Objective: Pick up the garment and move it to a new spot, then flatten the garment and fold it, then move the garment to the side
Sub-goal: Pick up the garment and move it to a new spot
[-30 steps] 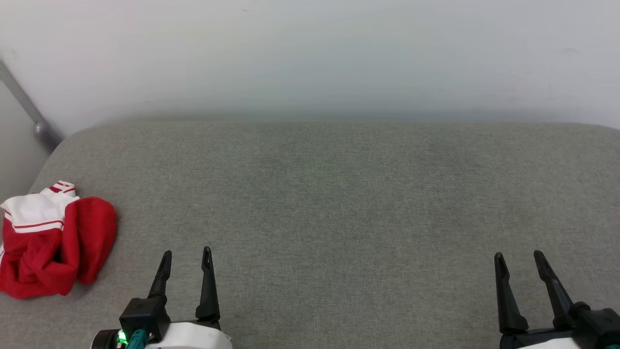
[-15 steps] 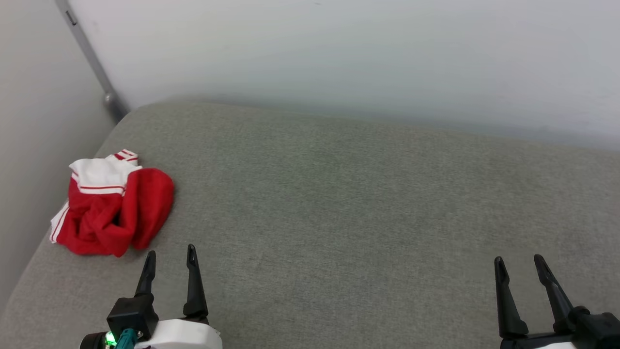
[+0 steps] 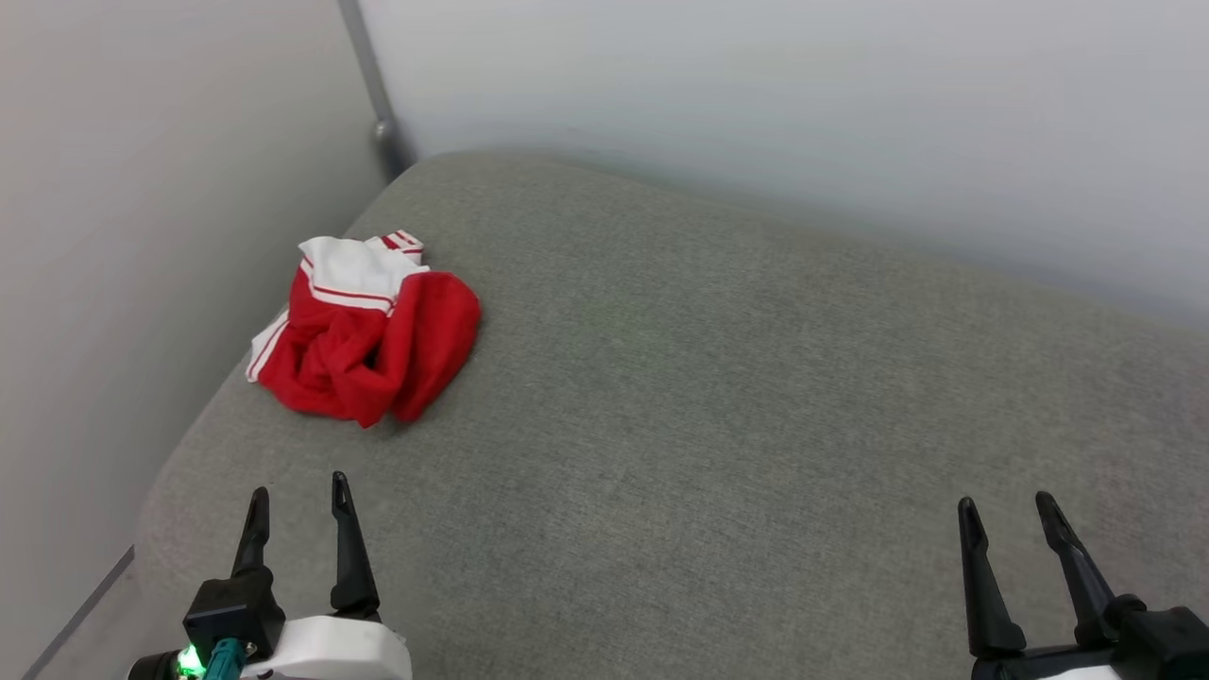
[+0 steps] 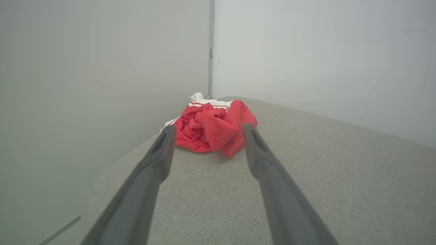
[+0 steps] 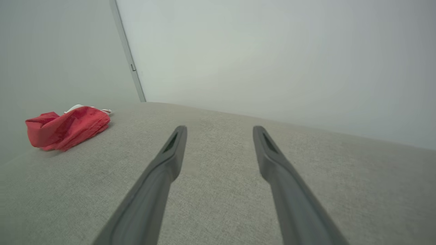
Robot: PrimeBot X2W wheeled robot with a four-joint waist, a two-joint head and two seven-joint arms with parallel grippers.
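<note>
The crumpled red jersey T-shirt with white, red-striped sleeves (image 3: 364, 326) lies bunched in a heap. Its folds hide most of its front, and neckline and hem cannot be made out; one white sleeve panel and a striped cuff show at its far side. It rests near the far left corner of the broad grey woven-fabric cushion (image 3: 708, 406), close to the pale left wall (image 3: 142, 189) and apart from both grippers. A thin grey metal strip (image 3: 370, 85) runs up the corner where the two matte walls meet. The left gripper (image 3: 297, 484), its base cut off by the head view's bottom edge, points at the heap with long dark tapered fingers spread and empty. The right gripper (image 3: 1004, 500), well apart at the front right, likewise stands spread, holding nothing. The cushion's corners are rounded, its weave fine and even.
</note>
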